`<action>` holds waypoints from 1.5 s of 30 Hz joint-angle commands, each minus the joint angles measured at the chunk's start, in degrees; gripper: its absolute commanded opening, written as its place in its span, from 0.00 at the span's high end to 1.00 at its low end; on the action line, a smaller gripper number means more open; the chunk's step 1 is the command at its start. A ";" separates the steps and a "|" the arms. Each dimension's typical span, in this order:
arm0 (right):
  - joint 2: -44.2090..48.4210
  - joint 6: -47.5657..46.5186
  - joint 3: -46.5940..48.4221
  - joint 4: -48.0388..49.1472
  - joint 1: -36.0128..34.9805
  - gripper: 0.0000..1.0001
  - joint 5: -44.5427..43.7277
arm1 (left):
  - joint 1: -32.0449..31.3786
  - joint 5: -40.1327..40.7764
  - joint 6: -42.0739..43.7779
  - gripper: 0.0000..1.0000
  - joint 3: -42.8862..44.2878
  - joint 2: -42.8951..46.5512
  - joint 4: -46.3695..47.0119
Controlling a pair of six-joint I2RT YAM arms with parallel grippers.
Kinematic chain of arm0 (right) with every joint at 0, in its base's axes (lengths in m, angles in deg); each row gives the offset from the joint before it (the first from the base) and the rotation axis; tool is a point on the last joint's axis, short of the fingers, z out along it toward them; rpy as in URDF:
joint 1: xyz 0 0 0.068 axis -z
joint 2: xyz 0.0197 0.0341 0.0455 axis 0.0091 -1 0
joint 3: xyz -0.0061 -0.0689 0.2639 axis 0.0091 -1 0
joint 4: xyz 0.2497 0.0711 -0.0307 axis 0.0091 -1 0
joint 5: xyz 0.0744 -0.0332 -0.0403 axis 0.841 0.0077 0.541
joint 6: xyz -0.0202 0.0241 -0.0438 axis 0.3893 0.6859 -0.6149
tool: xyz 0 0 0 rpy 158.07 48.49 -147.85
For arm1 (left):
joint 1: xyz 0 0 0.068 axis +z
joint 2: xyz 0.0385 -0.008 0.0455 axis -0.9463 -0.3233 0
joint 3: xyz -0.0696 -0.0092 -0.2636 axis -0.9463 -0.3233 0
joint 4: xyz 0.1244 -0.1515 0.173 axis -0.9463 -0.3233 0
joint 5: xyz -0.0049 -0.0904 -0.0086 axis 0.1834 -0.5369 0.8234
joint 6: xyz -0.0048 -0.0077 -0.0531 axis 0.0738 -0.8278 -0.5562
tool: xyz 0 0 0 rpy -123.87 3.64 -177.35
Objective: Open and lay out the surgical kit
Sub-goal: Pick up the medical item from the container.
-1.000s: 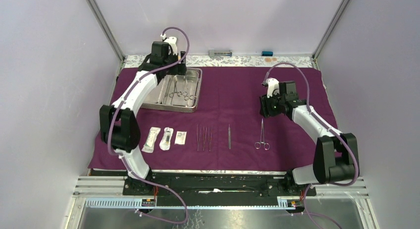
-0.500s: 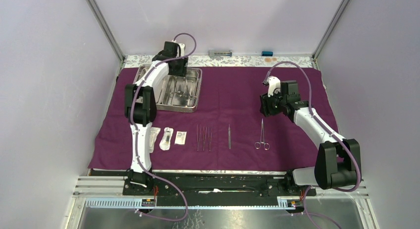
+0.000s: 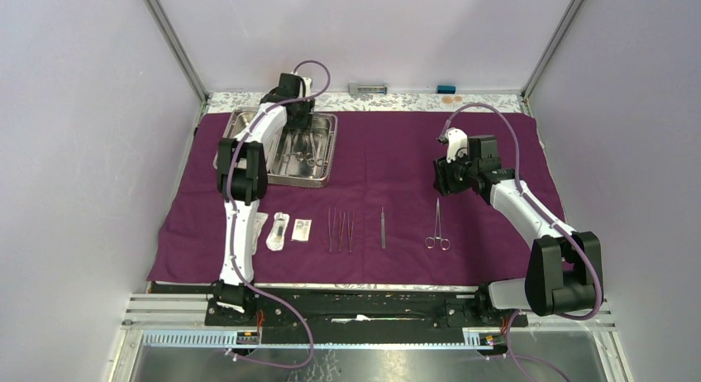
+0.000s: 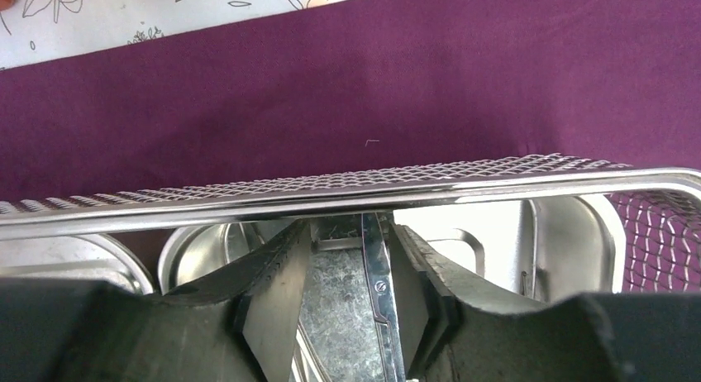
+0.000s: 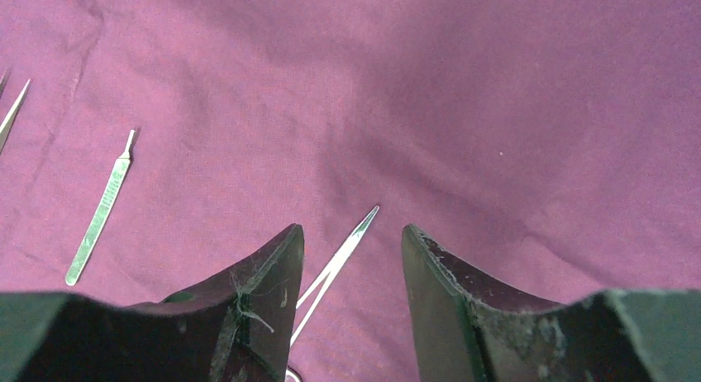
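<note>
**Kit layout: tray pick in hand, right arm waiting**

Top view: The cloth [image 3: 388, 150] lies flat as the work surface. Along its near edge, left to right, lie the packets [image 3: 278, 231], the tweezers [image 3: 340, 230], a flat handle [image 3: 383, 227] and the forceps [image 3: 437, 226], spaced apart so each can be picked singly. The tray [image 3: 324, 177] sits at the far left with tools inside. My left gripper [image 3: 299, 121] reaches down into it. My right gripper [image 3: 444, 179] hovers just beyond the forceps tip.

Left wrist view: My fingers [image 4: 273, 291] are below the tray rim, spread either side of a steel instrument [image 4: 379, 291]. A gap shows on one side, so I judge it straddled, not pinched. This approach suits a thin tool lying on the tray floor.

Right wrist view: My right fingers [image 5: 264, 283] are spread and hold nothing. The forceps tip rests on the cloth below them, laid out and released. I judge the layout mostly done, with the tray tools left to place
</note>
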 commanded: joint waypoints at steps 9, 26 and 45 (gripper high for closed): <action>0.89 -1.19 -0.04 1.47 -0.28 0.45 1.40 | 0.33 0.73 -0.13 0.60 3.62 -2.88 1.32; 0.93 -1.14 -0.22 1.38 -0.06 0.44 1.64 | 0.33 -1.88 -2.60 0.76 9.17 -7.27 -0.40; 0.66 -1.04 -0.03 1.40 -0.04 0.43 2.40 | 0.39 0.88 -1.65 1.00 3.64 4.95 2.68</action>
